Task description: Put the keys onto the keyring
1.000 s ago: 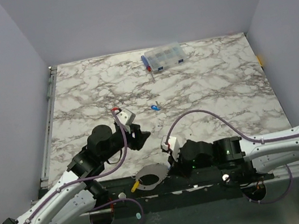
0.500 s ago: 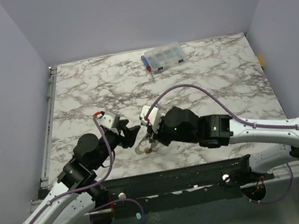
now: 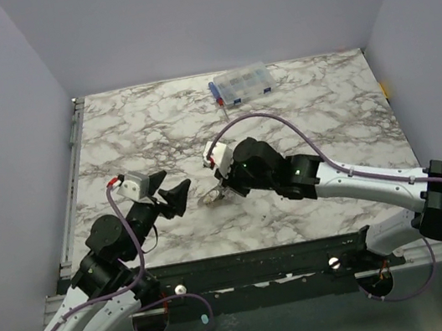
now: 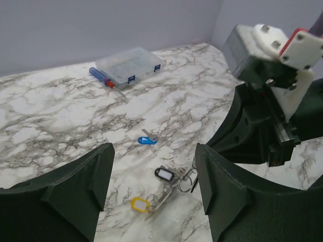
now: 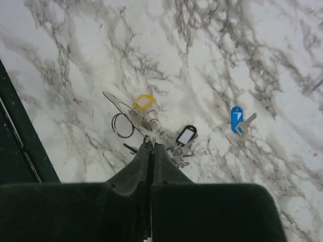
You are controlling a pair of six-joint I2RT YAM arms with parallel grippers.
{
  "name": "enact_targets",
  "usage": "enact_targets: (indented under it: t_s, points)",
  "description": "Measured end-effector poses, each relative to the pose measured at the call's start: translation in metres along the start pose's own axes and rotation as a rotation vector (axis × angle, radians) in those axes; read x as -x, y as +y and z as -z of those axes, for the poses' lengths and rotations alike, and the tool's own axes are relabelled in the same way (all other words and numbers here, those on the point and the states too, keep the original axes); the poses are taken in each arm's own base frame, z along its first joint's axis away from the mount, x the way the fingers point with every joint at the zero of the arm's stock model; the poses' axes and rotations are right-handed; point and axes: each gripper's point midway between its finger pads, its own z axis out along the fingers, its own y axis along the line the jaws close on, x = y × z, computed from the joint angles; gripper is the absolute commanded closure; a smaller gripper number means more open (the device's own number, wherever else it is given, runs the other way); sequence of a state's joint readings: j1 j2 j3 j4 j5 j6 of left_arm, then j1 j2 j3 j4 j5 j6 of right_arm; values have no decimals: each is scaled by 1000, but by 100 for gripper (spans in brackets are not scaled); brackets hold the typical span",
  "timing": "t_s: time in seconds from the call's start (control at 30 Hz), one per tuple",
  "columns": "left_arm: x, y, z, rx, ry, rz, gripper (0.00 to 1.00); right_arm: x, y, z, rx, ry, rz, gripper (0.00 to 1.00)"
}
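The keyring (image 5: 118, 105) is a thin silver hoop seen edge-on, slanting down above the marble table, its upper end pinched in my shut right gripper (image 5: 153, 144). Around it lie a yellow key tag (image 5: 143, 102), a dark-outlined clear tag (image 5: 186, 136) with small keys, and a small split ring (image 5: 122, 125). A blue key tag (image 5: 236, 119) lies apart, farther back. In the left wrist view the keyring (image 4: 166, 194), yellow tag (image 4: 139, 204), dark tag (image 4: 164, 174) and blue tag (image 4: 146, 140) lie between my fingers. My left gripper (image 3: 170, 189) is open, left of the cluster (image 3: 212, 195) and my right gripper (image 3: 219, 189).
A clear compartment box (image 3: 243, 83) with blue parts stands at the table's back, a blue-and-red pen-like tool (image 3: 216, 94) beside it; both also show in the left wrist view, the box (image 4: 130, 65) and the tool (image 4: 101, 76). A black rail runs along the near edge.
My right arm has swung from the near edge out over the table, carrying the keyring and tags up above the marble. My left gripper has drawn back to the left and stands open.
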State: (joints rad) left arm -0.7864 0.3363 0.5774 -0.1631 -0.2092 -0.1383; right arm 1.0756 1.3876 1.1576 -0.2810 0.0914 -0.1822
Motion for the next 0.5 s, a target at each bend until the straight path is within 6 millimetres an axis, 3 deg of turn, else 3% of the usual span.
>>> enact_targets:
  t_s: [0.1, 0.37, 0.43, 0.5]
  points:
    - [-8, -10, -6, -52, 31, -11, 19, -29, 5, -4, 27, 60, -44, 99]
    - [-66, -44, -19, -265, 166, -56, 13, -19, -6, 18, 48, 24, -154, 99]
    - [-68, -51, -15, -317, 151, -73, 13, -14, -6, 28, 53, 14, -164, 100]
    - [-57, -58, -12, -365, 99, -103, 13, -5, -7, 39, 60, -3, -170, 99]
